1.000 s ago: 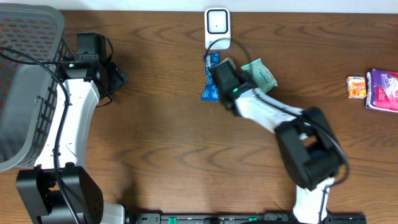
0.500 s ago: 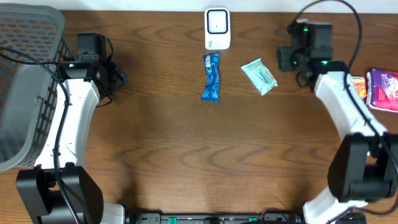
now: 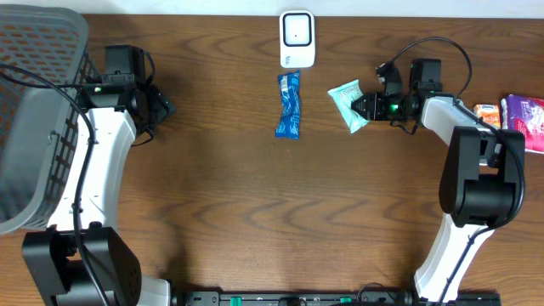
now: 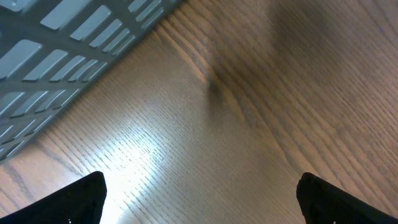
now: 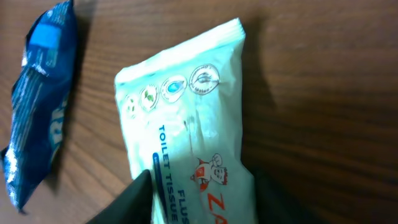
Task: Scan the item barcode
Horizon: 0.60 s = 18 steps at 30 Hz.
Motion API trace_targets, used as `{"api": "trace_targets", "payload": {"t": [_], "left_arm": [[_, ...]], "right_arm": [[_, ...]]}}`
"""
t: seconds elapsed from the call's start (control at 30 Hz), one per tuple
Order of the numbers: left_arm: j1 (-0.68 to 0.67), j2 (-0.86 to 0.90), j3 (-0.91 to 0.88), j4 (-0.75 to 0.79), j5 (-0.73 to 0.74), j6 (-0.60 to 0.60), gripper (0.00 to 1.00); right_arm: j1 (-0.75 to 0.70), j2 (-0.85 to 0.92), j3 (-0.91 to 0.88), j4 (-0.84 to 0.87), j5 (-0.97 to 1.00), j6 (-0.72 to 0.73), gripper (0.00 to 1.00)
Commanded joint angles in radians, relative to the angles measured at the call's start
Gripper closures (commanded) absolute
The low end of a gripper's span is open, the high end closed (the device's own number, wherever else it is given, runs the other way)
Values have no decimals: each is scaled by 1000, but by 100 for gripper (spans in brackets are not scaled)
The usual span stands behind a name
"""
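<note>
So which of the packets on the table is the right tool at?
The pale green toilet tissue packet, right of the blue packet. The right tool is at its edge; the orange and purple packets lie far right.

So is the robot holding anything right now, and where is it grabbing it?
The right gripper is at the near end of the mint toilet tissue pack, closing round it. The left gripper holds nothing.

Mock shop checkout: scanner [image 3: 297, 38], basket [image 3: 34, 110], packaged goods [image 3: 524, 121] on wooden table [image 3: 255, 212].
</note>
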Motion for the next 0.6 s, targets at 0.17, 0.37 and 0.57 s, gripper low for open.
{"api": "trace_targets", "payload": {"t": [0.17, 0.37, 0.57], "left_arm": [[2, 4, 0, -3, -13, -12, 2], [2, 4, 0, -3, -13, -12, 2], [2, 4, 0, -3, -13, -12, 2]], "right_arm": [[2, 32, -5, -21, -106, 102, 99], [21, 10, -3, 65, -204, 219, 99], [69, -74, -3, 329, -222, 428, 99]]}}
